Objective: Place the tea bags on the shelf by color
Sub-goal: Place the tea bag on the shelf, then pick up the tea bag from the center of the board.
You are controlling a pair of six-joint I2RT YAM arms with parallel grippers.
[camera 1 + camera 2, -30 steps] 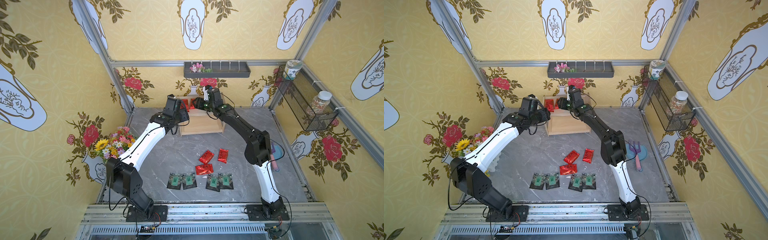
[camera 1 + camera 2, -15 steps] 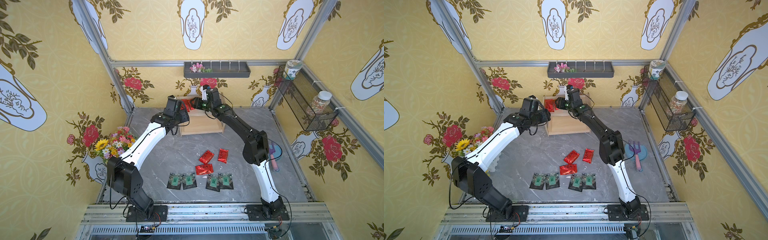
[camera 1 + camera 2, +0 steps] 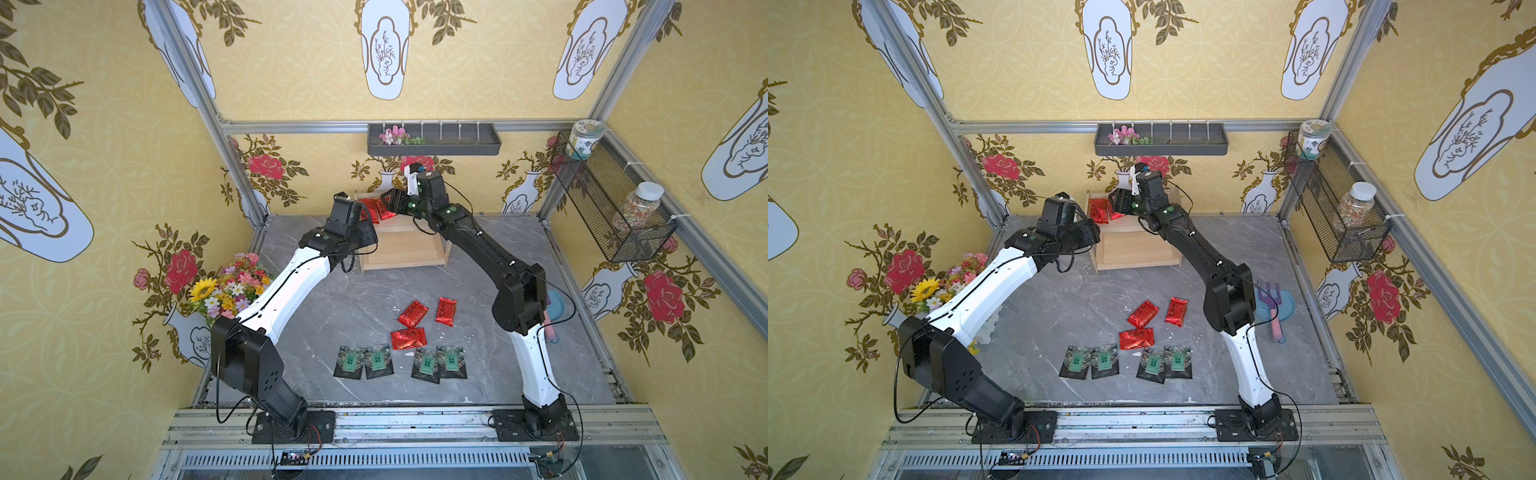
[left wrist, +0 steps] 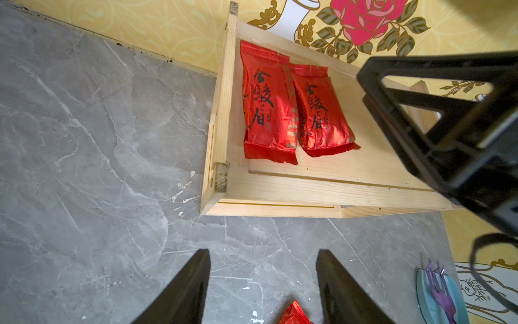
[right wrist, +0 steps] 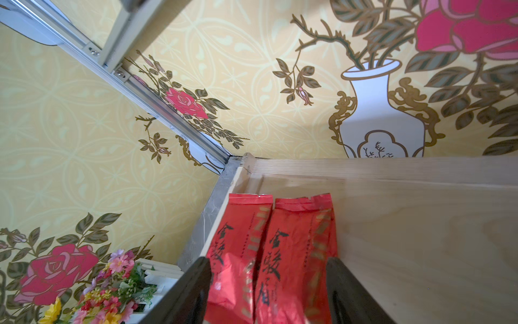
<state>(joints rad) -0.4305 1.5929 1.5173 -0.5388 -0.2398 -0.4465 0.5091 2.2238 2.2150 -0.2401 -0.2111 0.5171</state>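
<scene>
Right end effector (image 5: 268, 261): released, I see its jaws spread and pointing at two red tea bags (image 4: 266, 106) lying side by side on the top tier of the shelf (image 4: 280, 190), upper centre in both top views.
Left end effector (image 4: 263, 252): released and empty, above the grey worktop (image 4: 84, 140) in front of the shelf.
Worktop, lower centre: three loose red sachets (image 3: 413, 313), with four black tea bags (image 3: 378, 361) below them.
</scene>
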